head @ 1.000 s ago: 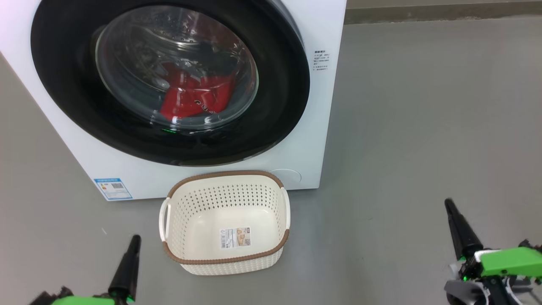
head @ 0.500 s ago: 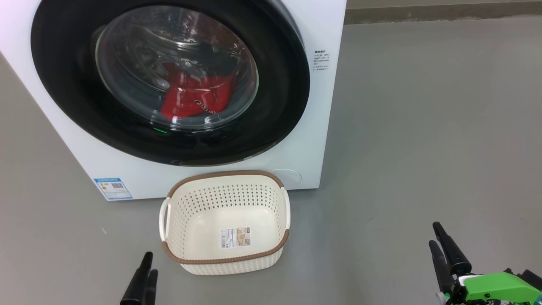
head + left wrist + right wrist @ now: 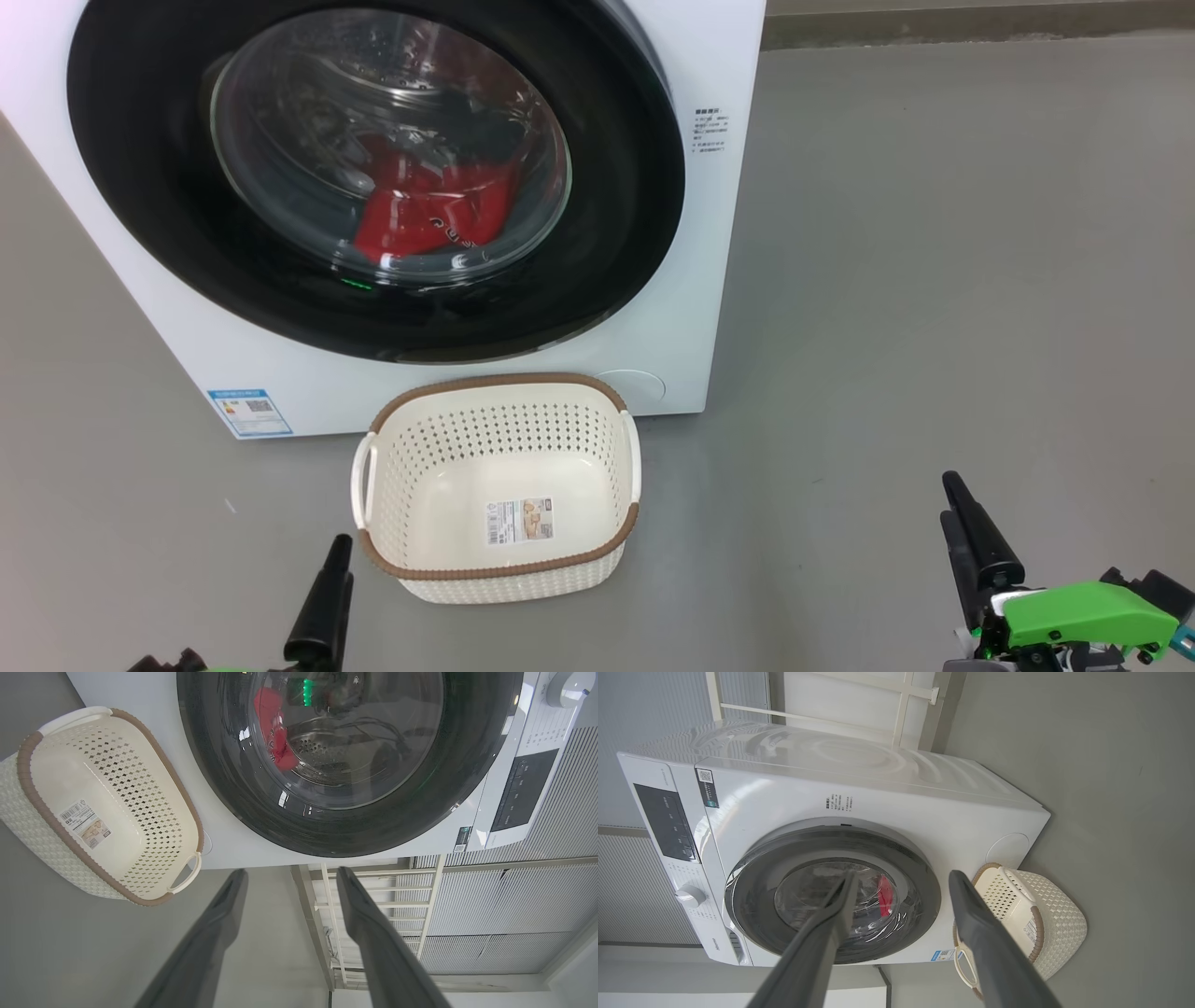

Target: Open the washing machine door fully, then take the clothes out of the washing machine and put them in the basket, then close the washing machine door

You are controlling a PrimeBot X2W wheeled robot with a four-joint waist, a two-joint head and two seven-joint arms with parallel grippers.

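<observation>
Since half a second ago the left gripper [image 3: 336, 553] has edged up beside the basket's [image 3: 495, 569] near-left corner, and the right gripper [image 3: 949, 499] has barely shifted. Both sets of fingers stand spread, grasping nothing. The washing machine door [image 3: 140, 187] stays shut on the washing machine [image 3: 695, 280], its glass facing the robot. The clothes [image 3: 420, 215] lie in the drum behind the glass. The basket sits mouth-up on the floor [image 3: 934, 280] just before the machine, handles left and right, with a sticker [image 3: 519, 520] on its bottom.
</observation>
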